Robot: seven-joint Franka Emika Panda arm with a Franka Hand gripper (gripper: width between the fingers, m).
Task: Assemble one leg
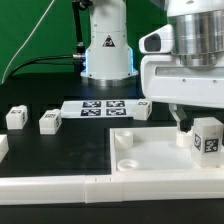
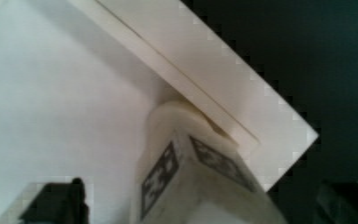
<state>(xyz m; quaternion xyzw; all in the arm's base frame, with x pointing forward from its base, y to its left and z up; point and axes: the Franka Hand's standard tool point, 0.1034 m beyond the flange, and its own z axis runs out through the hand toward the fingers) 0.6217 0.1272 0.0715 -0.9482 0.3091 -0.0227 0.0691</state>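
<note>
Black tabletop (image 1: 60, 150) — gripper (image 1: 186, 124) beside 1 leg (image 1: 207, 136) (on panel (image 1: 150, 155)).

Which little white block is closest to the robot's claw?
The small white tagged leg standing on the big white panel, right beside the gripper; the others lie far away.

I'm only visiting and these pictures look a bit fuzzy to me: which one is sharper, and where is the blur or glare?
Exterior view: fairly sharp, evenly lit; the marker board reads clearly, the gripper looms large and slightly soft, with bluish light on the robot base behind. Wrist view: blurred throughout; the leg with its markers is smeared, and the white panel is washed out, nearly featureless.
</note>
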